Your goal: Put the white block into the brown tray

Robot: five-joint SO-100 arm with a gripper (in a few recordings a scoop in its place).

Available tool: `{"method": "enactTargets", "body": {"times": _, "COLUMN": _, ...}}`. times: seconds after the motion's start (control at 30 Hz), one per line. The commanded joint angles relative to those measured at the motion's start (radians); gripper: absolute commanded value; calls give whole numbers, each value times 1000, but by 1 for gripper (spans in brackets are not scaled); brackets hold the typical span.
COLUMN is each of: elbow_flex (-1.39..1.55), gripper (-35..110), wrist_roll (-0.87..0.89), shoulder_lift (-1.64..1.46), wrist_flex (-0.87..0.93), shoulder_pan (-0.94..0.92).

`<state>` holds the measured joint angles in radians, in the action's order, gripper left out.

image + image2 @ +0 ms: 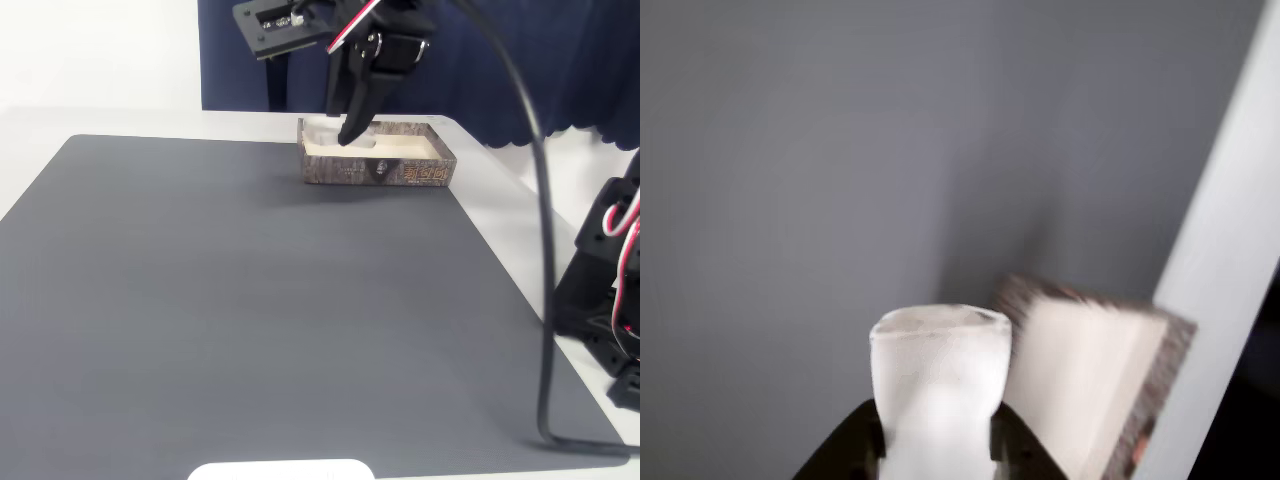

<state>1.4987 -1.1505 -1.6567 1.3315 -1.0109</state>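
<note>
As hand grips white block, brown tray label unreadable

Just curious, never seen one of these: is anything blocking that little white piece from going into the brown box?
Nothing visible does. The pincer holds the white block right at the brown tray.

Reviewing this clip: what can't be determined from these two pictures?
- Fixed view: the gripper hangs over the brown tray, its dark fingers covering the white block.
- Wrist view: the white block is held between the fingers, its lower end cut off by the bottom edge.
- Wrist view: the tray is blurred and partly out of frame.
- Fixed view: the tray's label print is too small to read.
</note>
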Motion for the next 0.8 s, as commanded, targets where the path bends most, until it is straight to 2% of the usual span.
{"method": "enactTargets", "body": {"times": 0.0, "elbow_flex": -167, "gripper": 0, "wrist_roll": 8, "shoulder_lift": 72, "wrist_flex": 52, "shoulder_pan": -72}}
{"method": "enactTargets", "body": {"times": 0.37, "elbow_flex": -563, "gripper": 0, "wrist_roll": -28, "shoulder_lift": 380, "wrist_flex": 155, "shoulder_pan": -247}}
{"method": "enactTargets", "body": {"times": 0.57, "elbow_flex": -787, "gripper": 0, "wrist_roll": -46, "shoulder_lift": 543, "wrist_flex": 298, "shoulder_pan": -321}}
{"method": "enactTargets", "body": {"times": 0.77, "elbow_flex": -940, "gripper": 0, "wrist_roll": -52, "shoulder_lift": 676, "wrist_flex": 299, "shoulder_pan": -344}}
